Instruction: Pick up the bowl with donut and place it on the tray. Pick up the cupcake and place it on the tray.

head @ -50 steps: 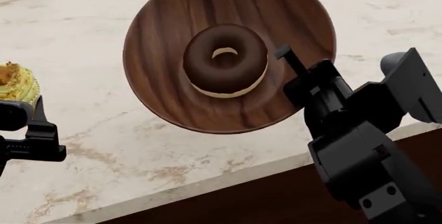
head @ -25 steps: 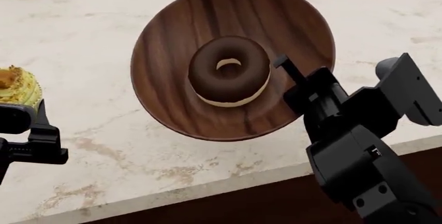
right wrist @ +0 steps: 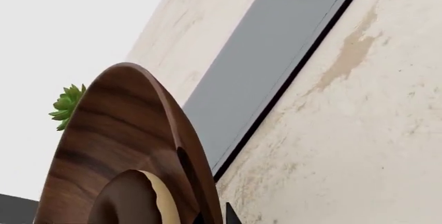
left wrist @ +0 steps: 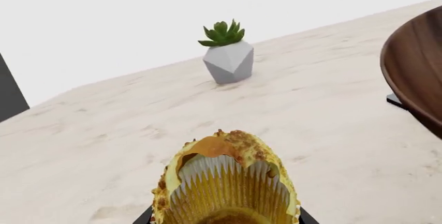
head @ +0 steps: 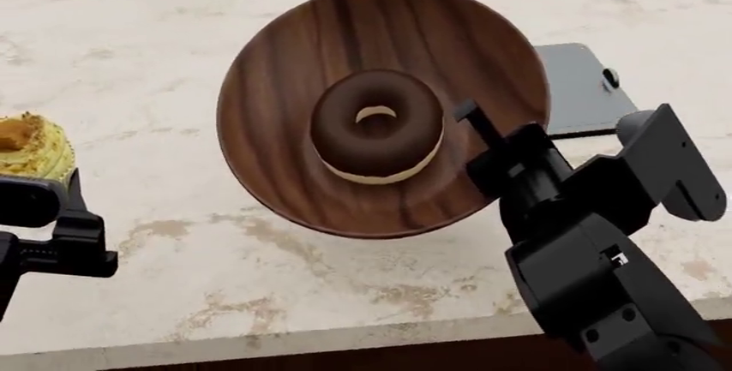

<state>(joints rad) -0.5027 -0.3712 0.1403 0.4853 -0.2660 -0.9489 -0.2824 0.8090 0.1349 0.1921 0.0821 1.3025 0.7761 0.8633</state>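
Observation:
The dark wooden bowl point(head: 286, 88) hangs above the table, and the chocolate-glazed donut point(head: 378, 127) lies in its middle. My right gripper point(head: 478, 122) is shut on the bowl's right rim. The right wrist view shows the bowl point(right wrist: 117, 146) edge-on with the donut point(right wrist: 131, 198) inside and my right gripper point(right wrist: 210, 216) on its rim. The grey tray point(head: 584, 88) lies flat behind the bowl's right side, partly hidden, and shows as the tray point(right wrist: 269, 63) with nothing on it. At far left my left gripper point(head: 34, 174) is shut on the cupcake point(head: 29, 144). The cupcake point(left wrist: 228, 182) fills my left gripper point(left wrist: 224, 219).
A grey faceted planter point(left wrist: 229, 61) holding a green succulent stands far back on the beige marble table point(head: 149, 54). The succulent point(right wrist: 69, 105) also peeks past the bowl in the right wrist view. The table's front edge point(head: 286, 341) runs along the bottom of the head view.
The head view has shifted: the tray has come into sight behind the bowl's right side and the table's front edge sits lower. Both grippers keep their holds.

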